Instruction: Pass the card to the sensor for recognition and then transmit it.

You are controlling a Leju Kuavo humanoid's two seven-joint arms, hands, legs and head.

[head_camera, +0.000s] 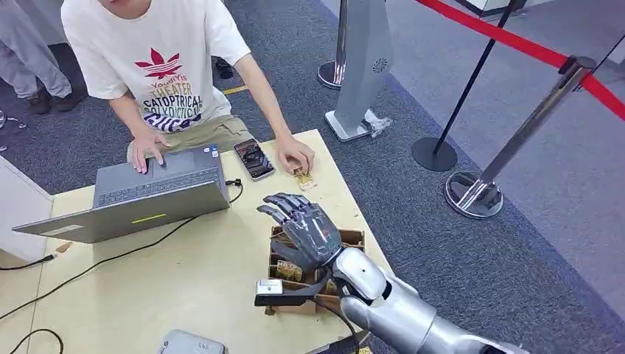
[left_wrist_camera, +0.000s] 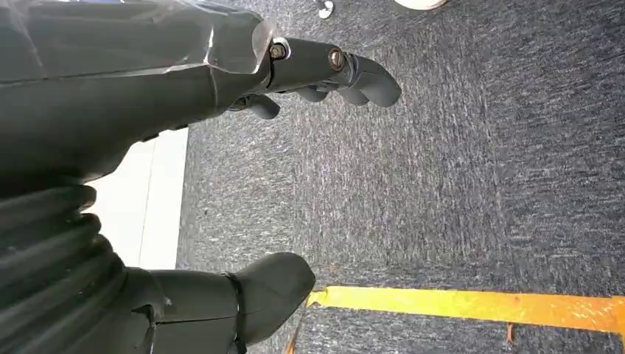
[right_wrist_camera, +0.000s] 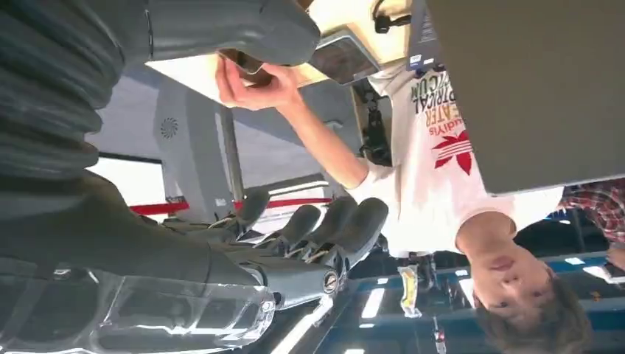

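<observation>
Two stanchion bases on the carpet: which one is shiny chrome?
The nearer one, at the foot of the tilted silver post, is shiny chrome. The other base, farther back under the thin black post, is flat matte black.

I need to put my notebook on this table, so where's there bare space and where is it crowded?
Bare tabletop lies between the laptop and the cardboard box, crossed by a black cable. The far edge is crowded: laptop, phone, the person's hands. The right hand hovers over the box.
</observation>
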